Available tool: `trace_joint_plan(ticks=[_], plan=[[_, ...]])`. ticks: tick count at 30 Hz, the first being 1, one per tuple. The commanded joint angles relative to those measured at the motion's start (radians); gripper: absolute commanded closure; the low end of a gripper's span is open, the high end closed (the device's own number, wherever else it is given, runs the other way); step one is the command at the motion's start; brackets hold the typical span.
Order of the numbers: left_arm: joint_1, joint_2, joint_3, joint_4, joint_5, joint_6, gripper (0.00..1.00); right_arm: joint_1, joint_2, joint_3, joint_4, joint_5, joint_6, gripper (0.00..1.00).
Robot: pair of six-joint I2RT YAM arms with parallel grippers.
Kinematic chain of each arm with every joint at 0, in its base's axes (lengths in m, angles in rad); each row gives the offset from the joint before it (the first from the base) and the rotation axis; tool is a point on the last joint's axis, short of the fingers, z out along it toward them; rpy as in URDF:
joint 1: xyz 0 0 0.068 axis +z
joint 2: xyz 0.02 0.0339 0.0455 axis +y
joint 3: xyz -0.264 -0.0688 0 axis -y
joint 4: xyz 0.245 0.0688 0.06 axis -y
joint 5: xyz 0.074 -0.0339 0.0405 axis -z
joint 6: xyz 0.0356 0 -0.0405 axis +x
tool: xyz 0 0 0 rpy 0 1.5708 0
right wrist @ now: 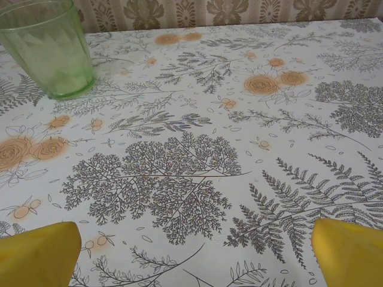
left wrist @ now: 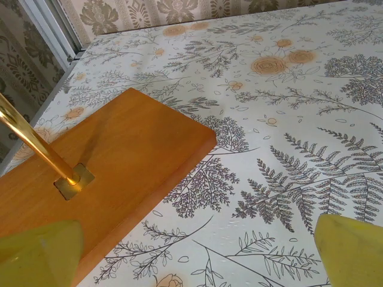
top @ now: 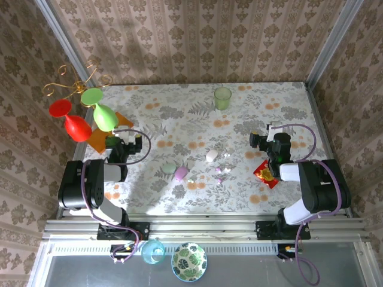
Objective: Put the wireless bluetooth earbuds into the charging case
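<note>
Several tiny earbuds [top: 222, 172], white and purple, lie loose on the flowered cloth near the table's middle. Three pebble-shaped charging cases lie close by: a green one [top: 169, 168], a pink one [top: 181, 174] and a white one [top: 212, 155]. My left gripper [top: 121, 139] [left wrist: 192, 258] hovers at the edge of an orange wooden base to the left of the cases, open, with nothing between its yellow fingertips [left wrist: 37, 251]. My right gripper [top: 267, 136] [right wrist: 192, 257] is to the right of the earbuds, open as well, its yellow fingertips [right wrist: 350, 251] wide apart over the cloth.
An orange wooden base [left wrist: 119, 155] with a brass rod [left wrist: 36, 146] holds red and green glasses [top: 90, 116] beside the left gripper. A green cup [top: 222, 97] [right wrist: 51, 51] stands at the back. A red snack packet [top: 264, 173] lies by the right arm.
</note>
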Motion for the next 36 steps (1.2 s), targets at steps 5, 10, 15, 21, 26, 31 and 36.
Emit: trace_joint_plan(ticks=[5,10,15,21,26,31,36], plan=[[-0.002,-0.004,0.016,0.001,0.011,-0.013,0.0,-0.001,0.01,0.021,0.002,-0.013,-0.019,0.0],[-0.002,-0.004,0.016,0.001,0.011,-0.013,0.0,-0.001,0.012,0.021,0.002,-0.014,-0.019,0.0],[-0.002,-0.005,0.015,0.002,0.01,-0.013,0.0,-0.002,0.012,0.022,0.0,-0.016,-0.017,0.0],[-0.005,-0.008,0.013,0.004,0.014,-0.005,0.0,-0.003,0.008,0.019,0.004,-0.015,-0.018,0.0],[-0.039,-0.067,0.002,-0.024,0.002,0.034,0.0,0.003,-0.024,0.023,-0.029,-0.021,-0.029,0.0],[-0.066,-0.152,0.04,-0.175,0.08,0.094,0.0,0.014,-0.19,0.058,-0.229,-0.017,-0.029,0.0],[-0.115,-0.179,0.093,-0.299,0.147,0.174,0.0,0.076,-0.317,0.098,-0.402,0.036,-0.011,0.0]])
